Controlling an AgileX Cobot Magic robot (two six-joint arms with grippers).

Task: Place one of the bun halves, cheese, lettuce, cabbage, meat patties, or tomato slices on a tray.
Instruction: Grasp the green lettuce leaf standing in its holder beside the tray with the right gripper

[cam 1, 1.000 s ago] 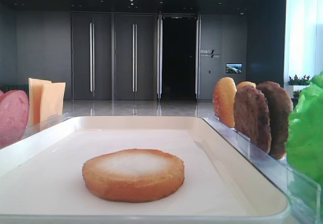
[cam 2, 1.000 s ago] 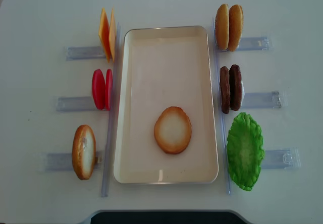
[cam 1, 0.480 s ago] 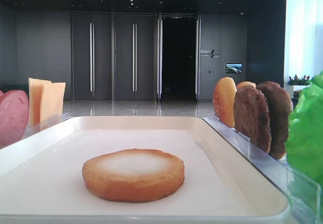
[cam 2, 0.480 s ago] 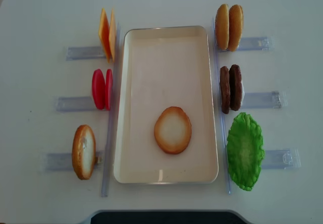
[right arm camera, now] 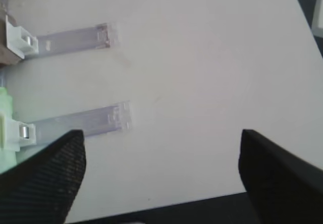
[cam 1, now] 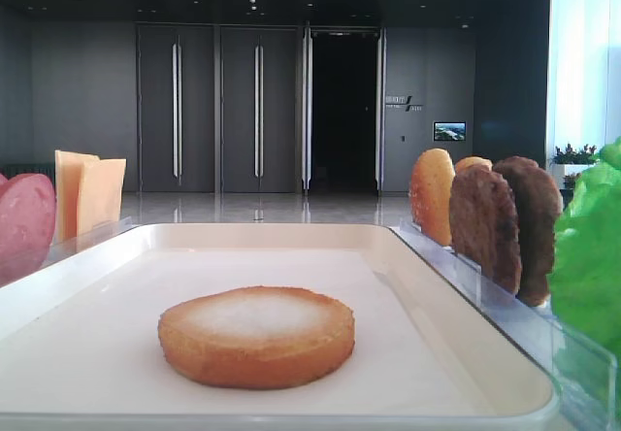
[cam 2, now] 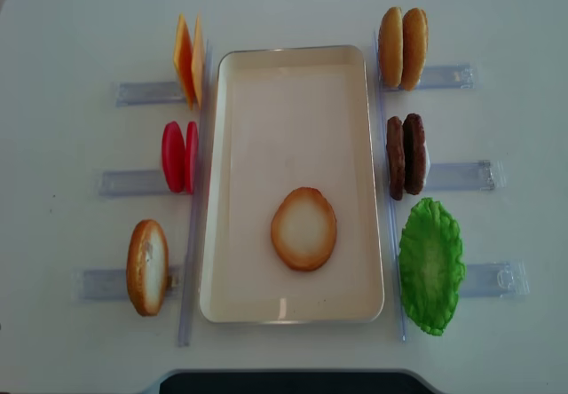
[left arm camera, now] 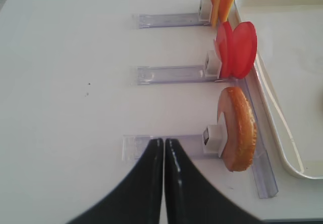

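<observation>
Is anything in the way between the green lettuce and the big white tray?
Only a little. The lettuce stands just right of the tray, with a clear plastic strip and the tray's low rim between them. On the tray lies one bun half, with bare space around it.

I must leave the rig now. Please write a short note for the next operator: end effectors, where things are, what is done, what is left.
Left end effector: shut, empty, beside the racked bun half.
Right end effector: open, empty, near the lettuce.
Done: one bun half lies flat on the tray.
Left: cheese, tomato slices, meat patties, other buns stand in their racks.
</observation>
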